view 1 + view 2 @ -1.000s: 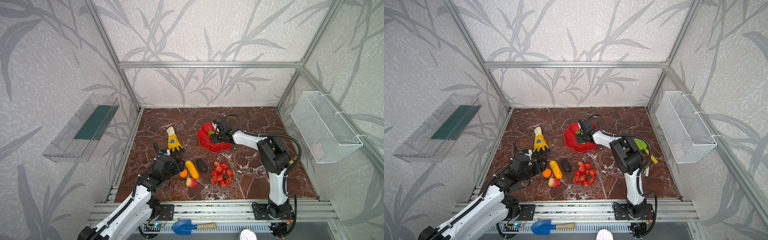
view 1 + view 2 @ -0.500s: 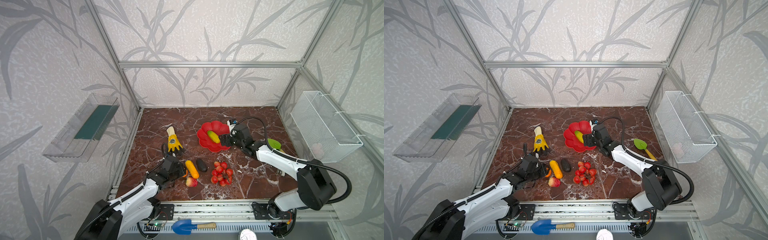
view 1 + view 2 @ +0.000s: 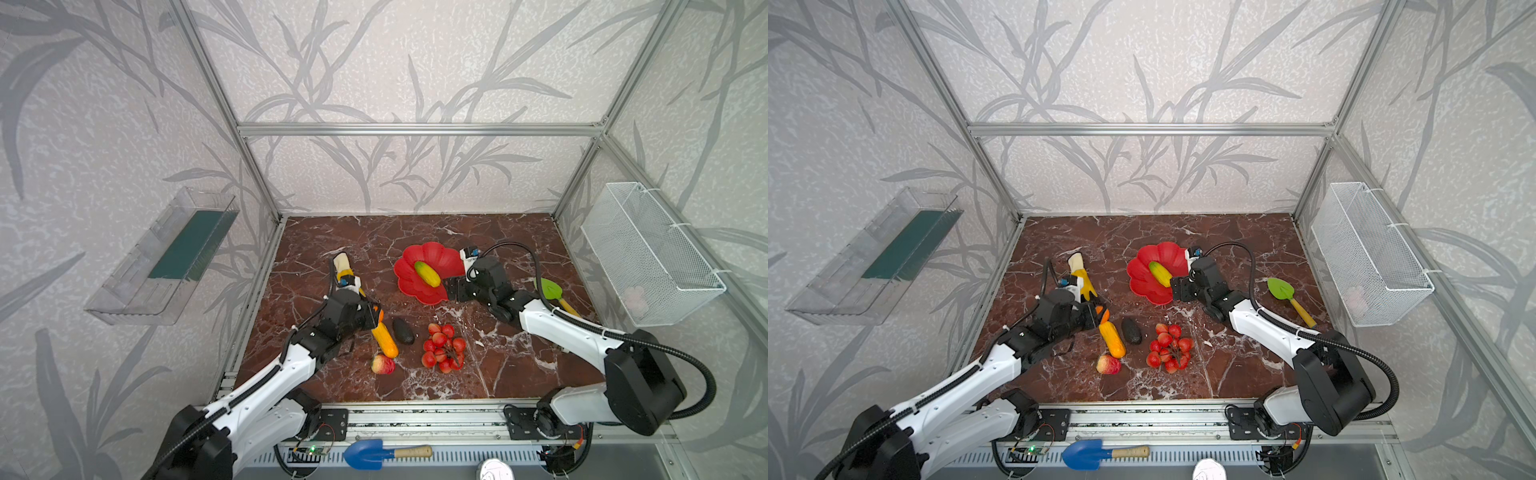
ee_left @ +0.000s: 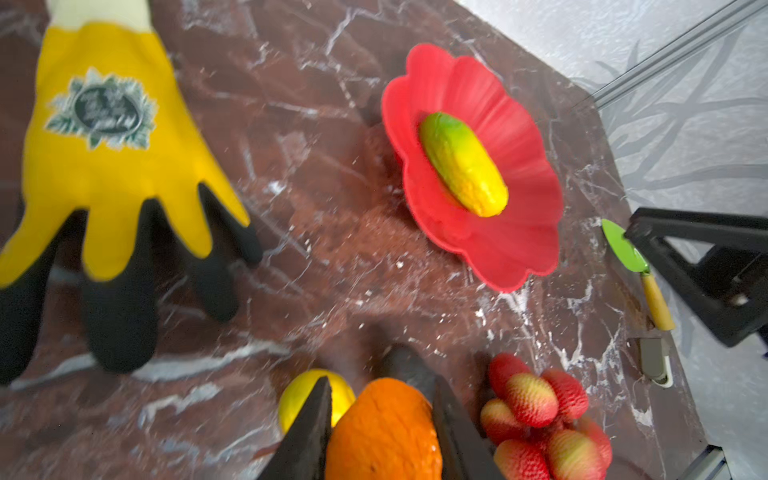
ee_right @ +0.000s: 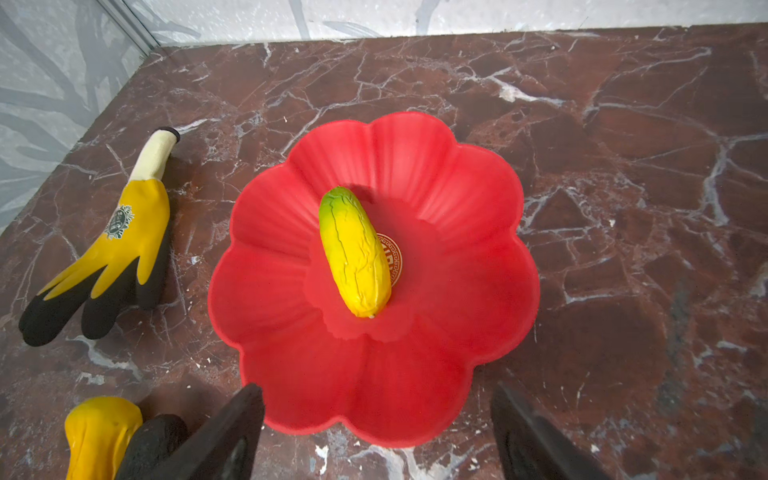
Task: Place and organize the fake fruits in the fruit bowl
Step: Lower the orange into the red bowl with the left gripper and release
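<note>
Fruit bowl (image 5: 478, 187) edge faces spread right end effector (image 5: 376, 390); left end effector (image 4: 382, 384) grips orange (image 4: 382, 432).

- My left gripper (image 4: 380, 388) is black, the ball (image 4: 382, 434) in it plain orange.
- Bowl (image 5: 299, 374) red, gold emblem (image 5: 394, 257).
- Oblong fruit (image 5: 353, 253) green fading to yellow.
- Glove (image 4: 104, 174) yellow, black tips.

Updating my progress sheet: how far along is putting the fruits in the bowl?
Done: the yellow-green oblong lies in the fruit bowl. In hand: the left end effector grips the orange ball. To do: the yellow-orange oblong, avocado, apple and berry bunch lie on the table. The right end effector is open and empty at the bowl's edge.
</note>
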Controlling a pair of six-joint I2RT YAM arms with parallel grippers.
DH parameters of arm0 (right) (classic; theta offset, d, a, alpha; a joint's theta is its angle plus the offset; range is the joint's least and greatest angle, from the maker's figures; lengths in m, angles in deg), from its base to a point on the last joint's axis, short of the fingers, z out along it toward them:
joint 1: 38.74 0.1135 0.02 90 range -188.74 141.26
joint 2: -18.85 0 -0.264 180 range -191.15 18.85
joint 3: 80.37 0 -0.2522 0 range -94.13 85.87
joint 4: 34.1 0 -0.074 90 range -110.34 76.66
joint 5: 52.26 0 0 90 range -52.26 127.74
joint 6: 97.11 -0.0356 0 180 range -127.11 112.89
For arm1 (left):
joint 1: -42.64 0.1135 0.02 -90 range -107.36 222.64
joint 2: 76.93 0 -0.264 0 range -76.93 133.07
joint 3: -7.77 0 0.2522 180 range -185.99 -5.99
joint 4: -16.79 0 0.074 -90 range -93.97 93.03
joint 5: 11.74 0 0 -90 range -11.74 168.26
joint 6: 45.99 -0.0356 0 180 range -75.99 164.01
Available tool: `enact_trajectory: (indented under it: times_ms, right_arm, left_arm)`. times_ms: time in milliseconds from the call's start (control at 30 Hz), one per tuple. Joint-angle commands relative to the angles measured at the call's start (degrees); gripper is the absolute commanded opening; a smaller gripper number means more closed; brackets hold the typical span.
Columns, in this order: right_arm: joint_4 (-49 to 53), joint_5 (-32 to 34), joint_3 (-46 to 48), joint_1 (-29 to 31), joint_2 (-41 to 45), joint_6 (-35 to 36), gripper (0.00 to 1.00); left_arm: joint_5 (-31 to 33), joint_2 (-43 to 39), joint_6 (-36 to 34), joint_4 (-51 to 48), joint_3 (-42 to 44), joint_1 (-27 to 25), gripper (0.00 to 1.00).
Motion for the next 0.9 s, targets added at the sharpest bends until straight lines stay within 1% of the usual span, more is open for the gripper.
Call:
enact_trajectory:
  times_ms: [0, 100, 200, 300, 433, 467, 533, 567, 633, 700, 767, 867]
  right_arm:
    - [1.6, 0.7, 2.13, -0.42, 3.15, 0.74, 0.86]
    - [3.26, 0.76, 3.73, -0.53, 5.69, 0.45, 0.86]
    - [4.84, 0.7, 5.9, -0.57, 8.95, 0.47, 0.86]
    - [7.48, 2.18, 8.02, -0.57, 12.61, 0.8, 0.86]
    - [10.97, 2.59, 9.71, -0.64, 17.34, 1.6, 0.86]
    - [11.66, 2.63, 10.0, -0.59, 18.24, 1.86, 0.86]
    - [13.19, 3.01, 9.97, -0.62, 19.45, 2.51, 0.86]
    - [13.96, 3.03, 9.56, -0.59, 19.9, 2.92, 0.86]
    - [14.45, 2.64, 8.91, -0.58, 20.22, 3.77, 0.86]
    - [14.24, 1.99, 7.94, -0.42, 19.8, 4.61, 0.86]
    - [14.15, 1.22, 6.51, 0.09, 18.48, 5.47, 0.86]
    - [13.64, -0.13, 4.37, 2.19, 15.73, 7.06, 0.86]
  left_arm:
    - [-3.0, 9.62, -5.57, 5.58, -7.16, -0.16, 0.35]
    - [-5.94, 21.38, -6.03, 10.23, -15.04, -0.29, 0.34]
    - [-10.46, 33.23, -6.72, 11.85, -24.23, -0.42, 0.34]
    - [-11.5, 42.91, -6.54, 12.19, -31.21, -0.57, 0.32]
    - [-11.7, 50.66, -6.36, 10.32, -37.02, -0.57, 0.31]
    - [-11.73, 51.85, -6.0, 10.28, -37.75, -0.57, 0.33]
    - [-12.07, 53.21, -5.41, 10.34, -38.57, -0.54, 0.35]
    - [-12.33, 53.45, -5.35, 10.33, -38.76, -0.57, 0.39]
    - [-12.09, 52.67, -5.55, 10.37, -38.69, -0.57, 0.53]
    - [-12.33, 49.55, -6.12, 12.85, -36.87, -0.57, 0.61]
    - [-11.5, 45.0, -6.7, 15.51, -34.4, -0.57, 0.64]
    - [-6.49, 37.0, -8.98, 16.58, -31.32, -0.4, 0.68]
